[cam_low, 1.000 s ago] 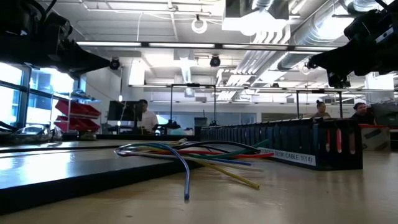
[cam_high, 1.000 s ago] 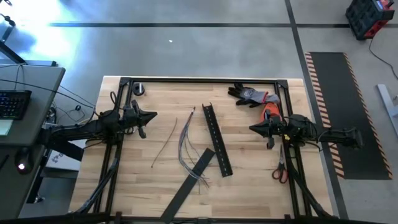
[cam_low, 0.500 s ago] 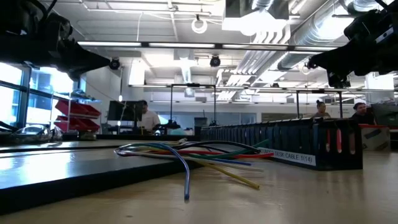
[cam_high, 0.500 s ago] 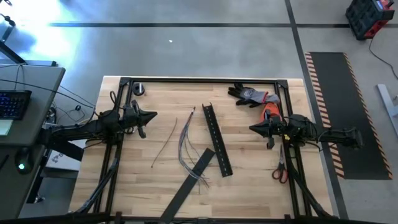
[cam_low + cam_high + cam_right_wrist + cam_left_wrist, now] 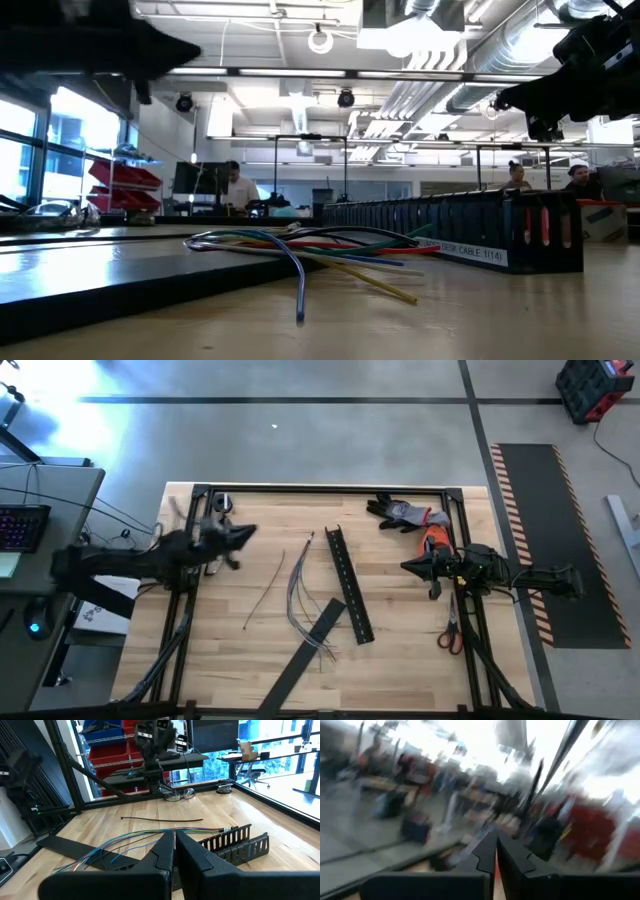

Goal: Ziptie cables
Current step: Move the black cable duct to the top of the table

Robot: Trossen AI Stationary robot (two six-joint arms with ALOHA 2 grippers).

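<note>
Cables (image 5: pixel 297 592) lie loose mid-table, untouched, just beside the slotted duct (image 5: pixel 348 583) and crossing the flat cover strip (image 5: pixel 303 656). My left tool (image 5: pixel 243 534) has just swung up and back from its rest, fingers pressed together; I read this as the approach starting. Right tool (image 5: pixel 408 566) waits at the right frame, fingers together. Open table (image 5: pixel 400 660) around the bundle; frame rails hem both sides.

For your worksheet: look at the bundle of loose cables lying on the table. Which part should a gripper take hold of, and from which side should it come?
Probably grip the cables at their mid-length, where the strands run close together, not at the splayed ends near the flat black strip. Come straight down from above, fingers closing across the bundle: it lies flat on the table, with the slotted duct close beside it.
</note>
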